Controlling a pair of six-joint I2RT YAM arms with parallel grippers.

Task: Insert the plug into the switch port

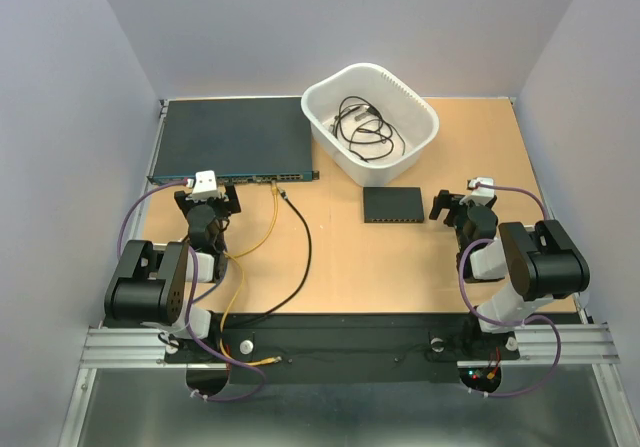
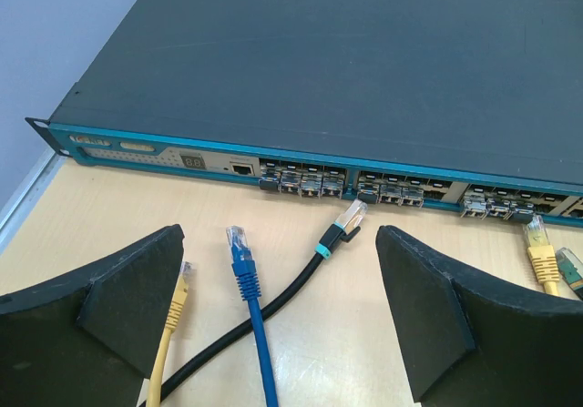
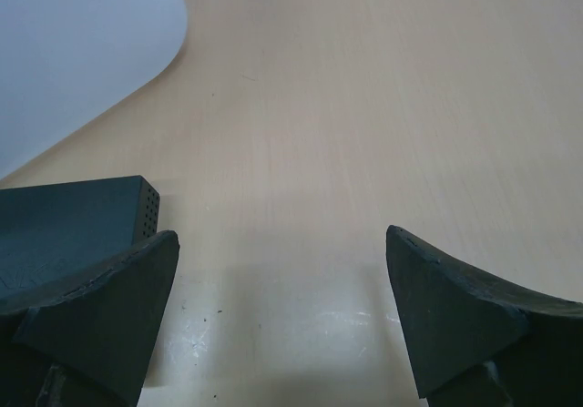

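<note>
Right end effector (image 3: 282, 270) spread, empty; small black switch (image 3: 77, 216) sits just beside its left finger, lower left of wrist view. Left end effector (image 2: 278, 270) likewise spread; black-cable plug (image 2: 352, 214) lies on the table (image 2: 91, 207) between its fingers.

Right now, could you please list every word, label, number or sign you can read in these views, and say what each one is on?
Nothing can be read with certainty.
Rack unit, left end of the front panel: pale labels, print too blurred to read.
Rack unit, small display beside them: two characters, too small to read.
Small black box and white basket: no text visible.
</note>
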